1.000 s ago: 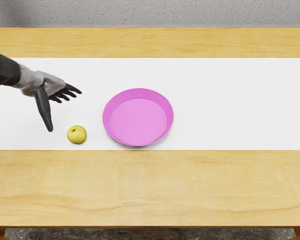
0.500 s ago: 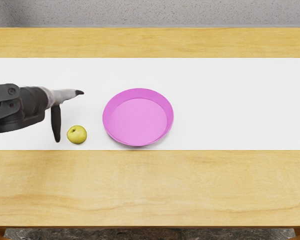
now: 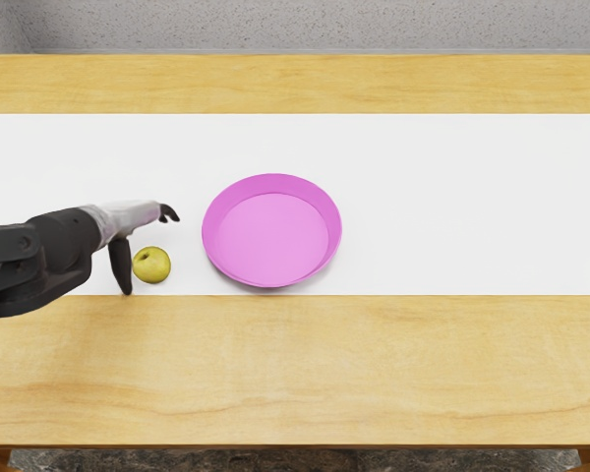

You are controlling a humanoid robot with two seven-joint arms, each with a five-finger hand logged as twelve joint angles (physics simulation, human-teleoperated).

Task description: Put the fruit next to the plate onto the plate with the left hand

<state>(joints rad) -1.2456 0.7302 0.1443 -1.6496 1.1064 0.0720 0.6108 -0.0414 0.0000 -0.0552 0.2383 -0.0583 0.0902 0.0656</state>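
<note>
One arm shows in this downward view of a light wooden bench (image 3: 295, 364) crossed from side to side by a broad white runner (image 3: 452, 197). The dark grey left arm (image 3: 29, 261) comes in from the left edge and ends in a pale grey left hand (image 3: 128, 218) with black fingers. The hand is released and grasps nothing: its long fingers (image 3: 163, 211) reach to the right above the fruit, and its thumb (image 3: 123, 270) points down toward the near edge of the runner. A small round yellow-green apple (image 3: 151, 265) sits on the runner in the gap below the fingers and just to the right of the thumb. Whether the thumb touches the apple cannot be told. The apple lies close beside the left rim of a round, shallow bright pink plate (image 3: 216, 211), apart from it and not on it. The plate sits near the middle of the runner, with nothing in it.
</note>
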